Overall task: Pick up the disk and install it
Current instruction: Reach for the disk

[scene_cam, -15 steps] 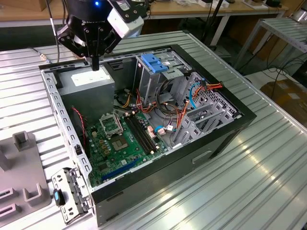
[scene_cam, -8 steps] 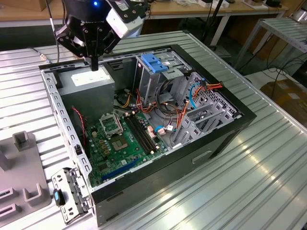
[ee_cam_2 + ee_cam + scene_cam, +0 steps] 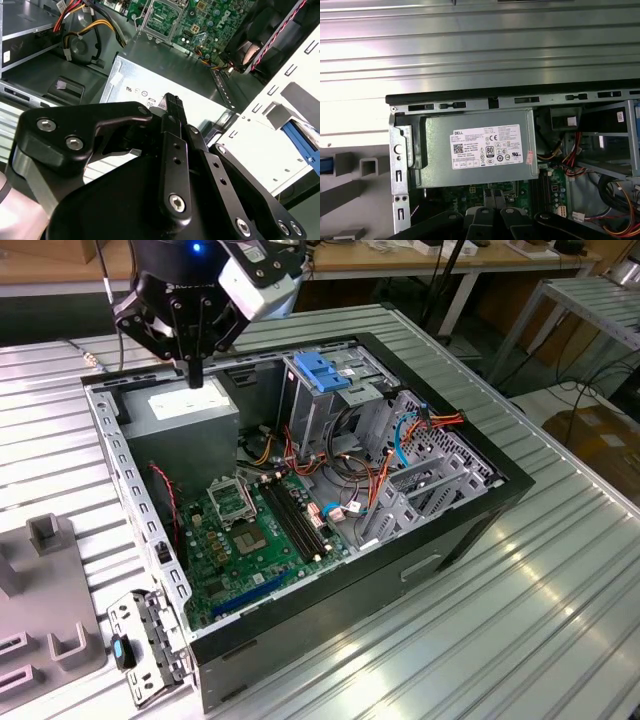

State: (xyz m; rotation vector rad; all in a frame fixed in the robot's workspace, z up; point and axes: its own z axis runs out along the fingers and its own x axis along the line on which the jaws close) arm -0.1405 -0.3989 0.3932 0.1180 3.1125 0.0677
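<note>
"Where was the arm when the shutter went?"

"Over the open computer case [image 3: 440, 550] on the ribbed metal table [image 3: 520, 630]. In the exterior view the gripper [image 3: 193, 375] hung at the case's eleven o'clock corner, tips pointing down just above the grey power supply [image 3: 190, 420]."

"And the claw, wide or narrow?"

"Narrow. In the second wrist view the gripper [image 3: 172, 102] had its black fingers pressed together with nothing between them, poised over the power supply [image 3: 165, 65] and its white label."

"So where was the disk?"

"Outside the case. Both wrist views caught a strip of its bright blue rail. In the second wrist view the disk [image 3: 302, 142] lay beyond the pale perforated case wall, beside a grey block. In the first wrist view the disk [image 3: 324, 165] sat next to the grey holder [image 3: 370, 165]. I could not tell how it lay."

"Did that holder show from across the room?"

"Yes. In the exterior view the grey holder [image 3: 45, 590] stood on the table at eight o'clock from the case, well apart from the gripper."

"And inside the case?"

"The green motherboard [image 3: 250, 530] lay at five o'clock from the power supply. At three o'clock from it stood a tall metal cage topped by a lighter-blue block [image 3: 322, 370]. Orange and red cables [image 3: 440, 422] ran at the case's two o'clock."
</note>
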